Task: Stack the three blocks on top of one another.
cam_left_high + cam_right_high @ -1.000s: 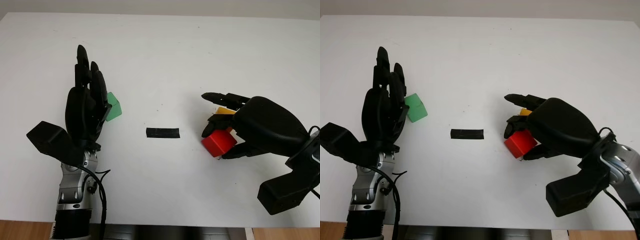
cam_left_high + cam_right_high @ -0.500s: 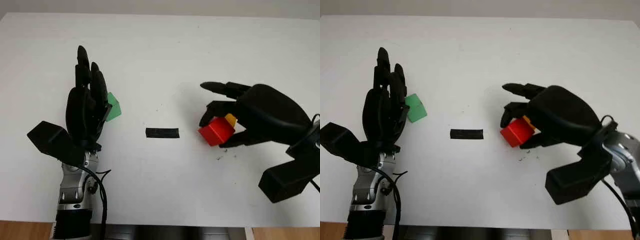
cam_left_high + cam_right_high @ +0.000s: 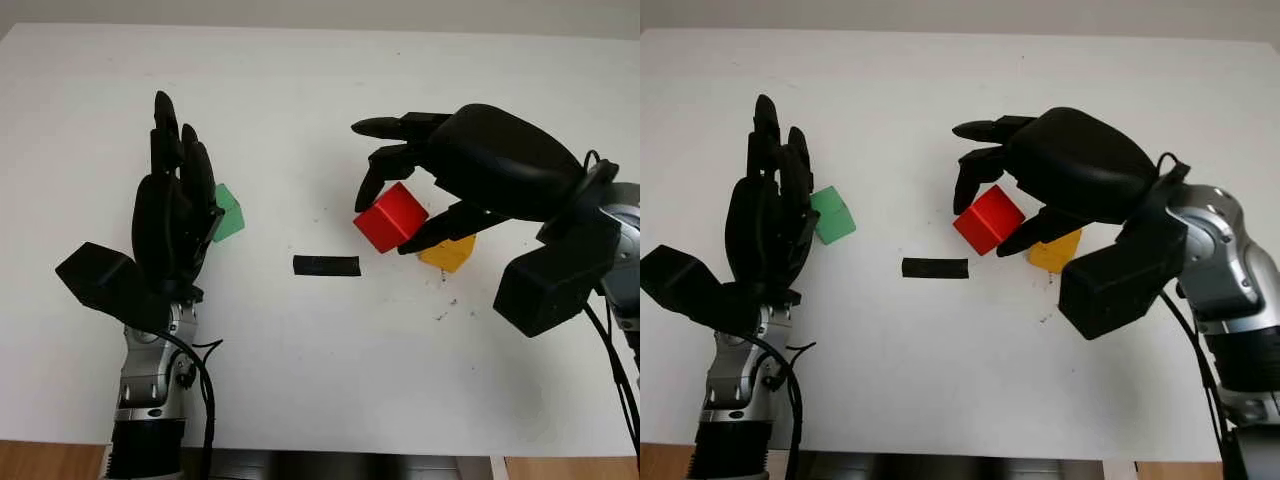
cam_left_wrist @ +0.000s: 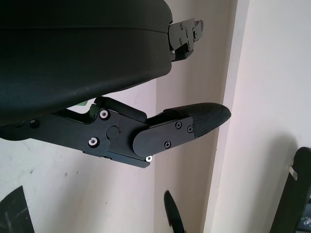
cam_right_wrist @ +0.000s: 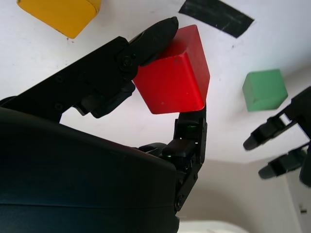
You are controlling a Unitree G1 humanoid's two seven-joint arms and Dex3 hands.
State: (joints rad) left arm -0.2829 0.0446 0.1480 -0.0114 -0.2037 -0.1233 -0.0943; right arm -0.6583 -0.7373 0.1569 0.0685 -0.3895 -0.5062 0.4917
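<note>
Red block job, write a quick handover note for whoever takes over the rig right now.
Right hand: shut on the red block, held tilted above the white table, between the black tape strip and the yellow block.
Left hand: open, upright at the table's left side, beside the green block.
Yellow block and green block both sit on the table, far apart.
Done: red block picked up. Nothing stacked yet.
Left: set red on one block, then add the third on top.

Right robot hand raised, fingers clamped; left open.
</note>
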